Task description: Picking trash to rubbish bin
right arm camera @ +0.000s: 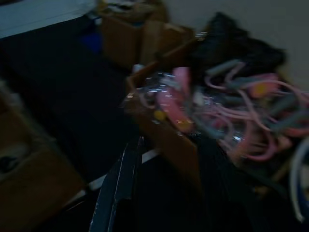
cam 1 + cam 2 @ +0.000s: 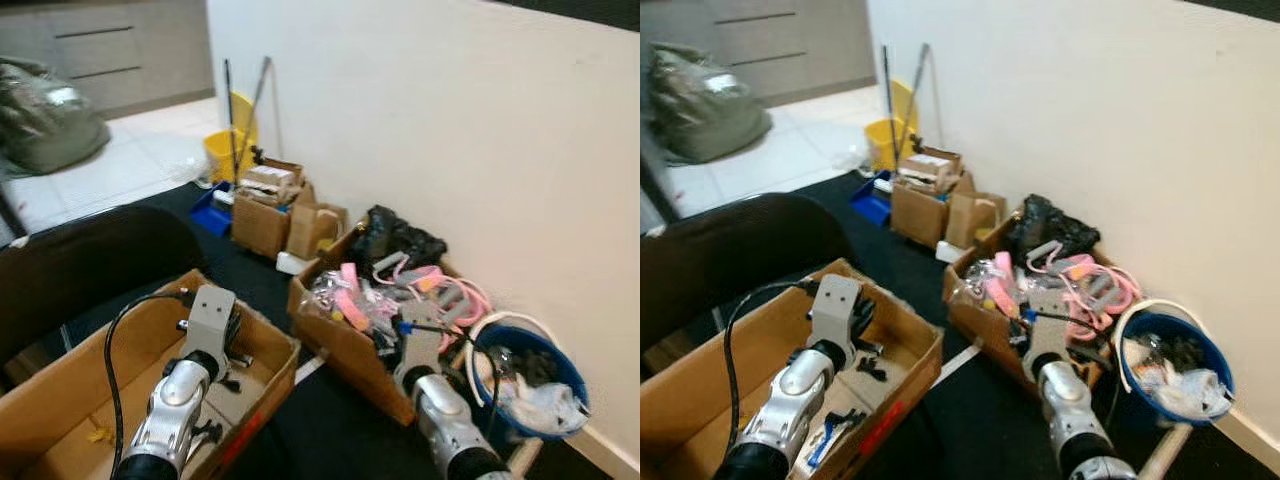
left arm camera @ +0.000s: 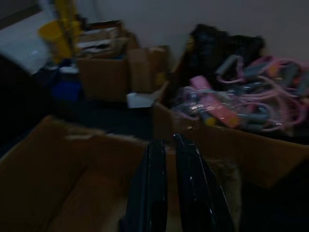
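Boxes of cardboard number four; one blue bin (image 2: 560, 375); left end effector nearly closed, right one open, both empty.

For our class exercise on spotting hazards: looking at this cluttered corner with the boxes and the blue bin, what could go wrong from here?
1. Pink cords spill from the cardboard box beside the right gripper; they might snag the fingers.
2. The blue bin already looks full of trash, so more could fall out.
3. A black cable loops beside the left arm over the open box and might catch.
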Available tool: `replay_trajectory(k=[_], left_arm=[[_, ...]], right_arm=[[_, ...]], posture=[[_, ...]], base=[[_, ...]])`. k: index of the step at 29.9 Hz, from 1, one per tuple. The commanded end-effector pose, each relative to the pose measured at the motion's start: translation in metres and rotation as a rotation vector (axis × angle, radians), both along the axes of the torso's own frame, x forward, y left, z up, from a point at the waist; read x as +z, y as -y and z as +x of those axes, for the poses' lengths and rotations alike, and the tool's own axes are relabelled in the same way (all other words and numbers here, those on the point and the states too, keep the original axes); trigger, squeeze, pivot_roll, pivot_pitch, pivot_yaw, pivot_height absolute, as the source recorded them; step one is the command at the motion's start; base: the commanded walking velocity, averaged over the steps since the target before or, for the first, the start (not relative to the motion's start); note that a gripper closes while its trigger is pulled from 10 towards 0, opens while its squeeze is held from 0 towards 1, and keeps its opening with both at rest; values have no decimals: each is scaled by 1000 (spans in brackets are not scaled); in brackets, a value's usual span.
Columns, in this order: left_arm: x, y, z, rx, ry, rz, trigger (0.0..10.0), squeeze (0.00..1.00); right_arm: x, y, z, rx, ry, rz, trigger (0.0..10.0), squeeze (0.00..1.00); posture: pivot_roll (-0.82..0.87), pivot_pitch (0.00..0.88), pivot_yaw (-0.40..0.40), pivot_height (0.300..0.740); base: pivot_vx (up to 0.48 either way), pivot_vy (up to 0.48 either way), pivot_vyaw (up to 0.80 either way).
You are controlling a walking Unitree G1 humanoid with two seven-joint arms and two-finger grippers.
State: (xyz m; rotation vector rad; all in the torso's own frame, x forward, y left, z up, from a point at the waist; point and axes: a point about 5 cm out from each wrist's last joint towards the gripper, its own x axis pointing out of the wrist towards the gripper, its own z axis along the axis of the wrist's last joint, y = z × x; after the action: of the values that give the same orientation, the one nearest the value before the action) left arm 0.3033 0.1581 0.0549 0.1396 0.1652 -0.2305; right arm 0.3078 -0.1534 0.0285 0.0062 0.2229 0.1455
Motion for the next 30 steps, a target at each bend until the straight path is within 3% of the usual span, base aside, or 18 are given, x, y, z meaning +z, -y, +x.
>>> replay_trajectory(k=[1, 30], left_arm=[[-2, 1, -2, -13, -6, 11, 10000, 0], [3, 7, 0, -57, 24, 34, 10000, 0]], right_arm=[[-5, -3, -3, -9, -29, 16, 10000, 0], [-4, 3, -4, -51, -20, -1, 10000, 0]], posture=[[69, 52, -3, 740], [68, 51, 3, 740]], base=[[0, 0, -800], [0, 0, -800]])
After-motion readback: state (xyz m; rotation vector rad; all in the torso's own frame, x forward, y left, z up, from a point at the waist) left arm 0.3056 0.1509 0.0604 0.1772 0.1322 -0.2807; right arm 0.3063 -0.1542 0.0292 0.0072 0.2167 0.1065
